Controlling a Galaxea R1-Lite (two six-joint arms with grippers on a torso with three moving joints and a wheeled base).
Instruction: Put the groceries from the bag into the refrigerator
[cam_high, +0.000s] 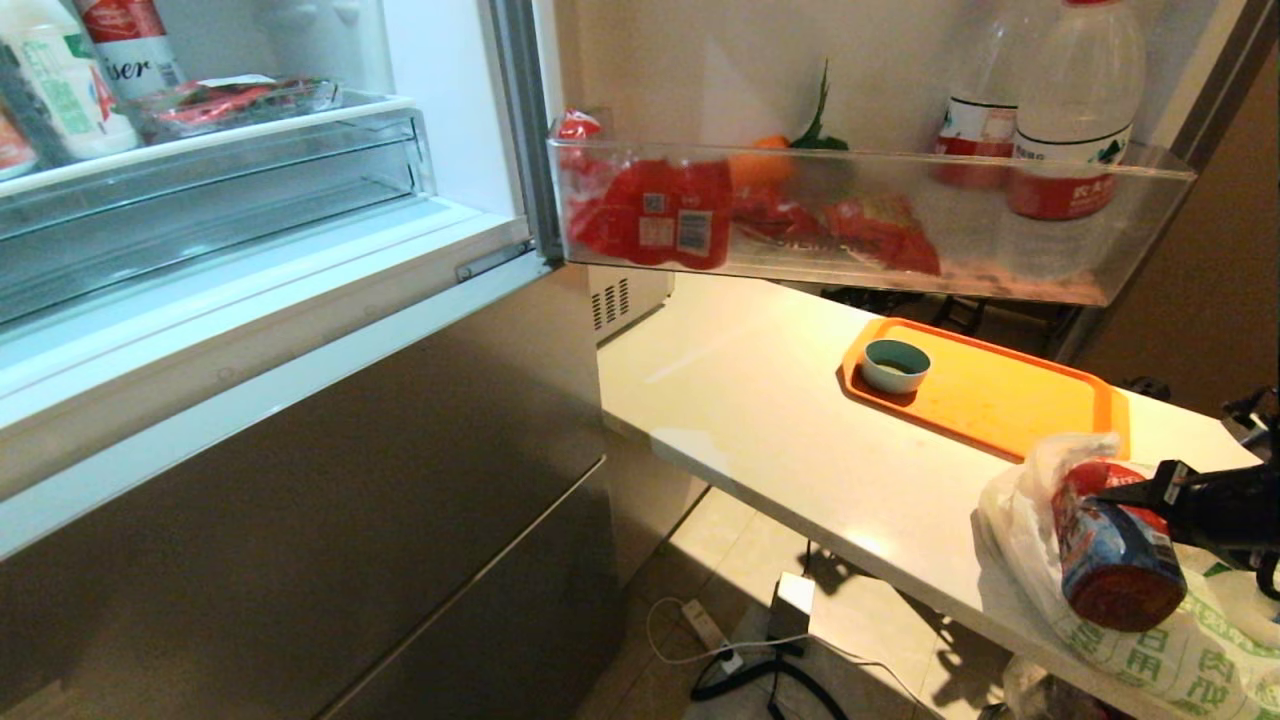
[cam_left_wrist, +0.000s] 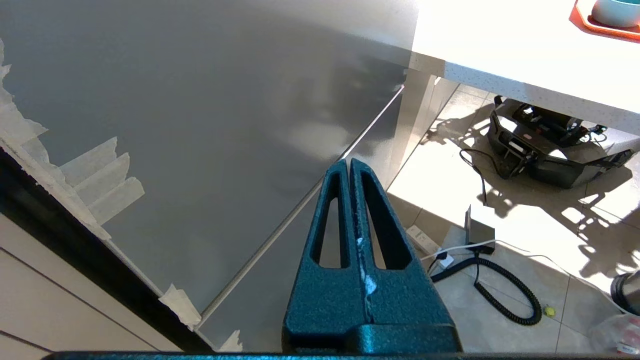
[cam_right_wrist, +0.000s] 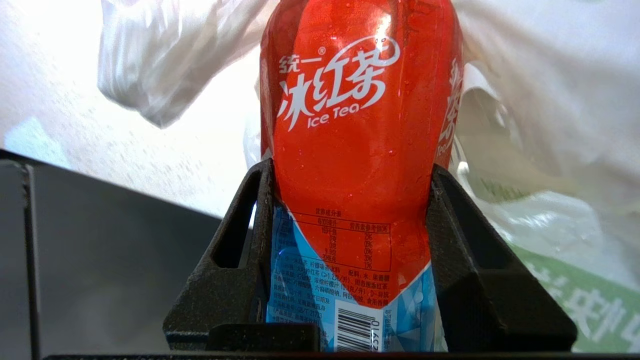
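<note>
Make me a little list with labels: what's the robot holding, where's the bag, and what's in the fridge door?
Right gripper: shut on the iced tea bottle, just above the bag
Left gripper: shut, empty, near the refrigerator's lower doors
Bag: on the white counter, beside the orange tray
Tray holds: a teal cup
Refrigerator: open
Door shelf: red packs, two water bottles
</note>
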